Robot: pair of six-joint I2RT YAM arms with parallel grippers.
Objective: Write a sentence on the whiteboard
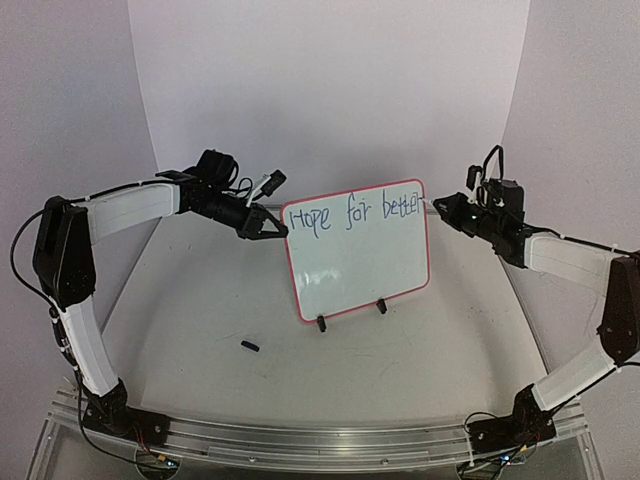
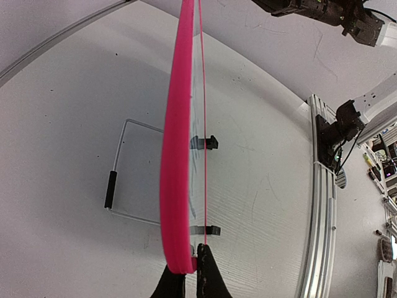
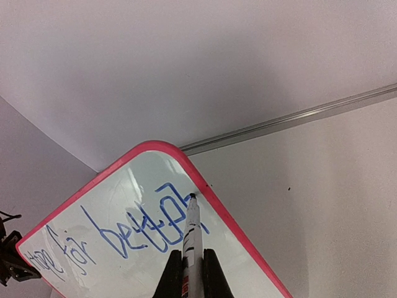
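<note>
The whiteboard (image 1: 360,260), white with a red-pink frame and two black clip feet, stands tilted on the table. Blue words (image 1: 350,215) along its top read "Hope for better". My left gripper (image 1: 272,226) is shut on the board's left edge; the left wrist view shows the pink frame (image 2: 177,155) edge-on between the fingers. My right gripper (image 1: 447,210) is shut on a white marker (image 3: 191,242). The marker's tip (image 3: 192,197) touches the board at the end of "better" (image 3: 149,226), close to the top right frame.
A small black cap (image 1: 250,346) lies on the table in front of the board's left side. A wire stand with a black grip (image 2: 111,189) lies behind the board. An aluminium rail (image 1: 320,440) runs along the near edge.
</note>
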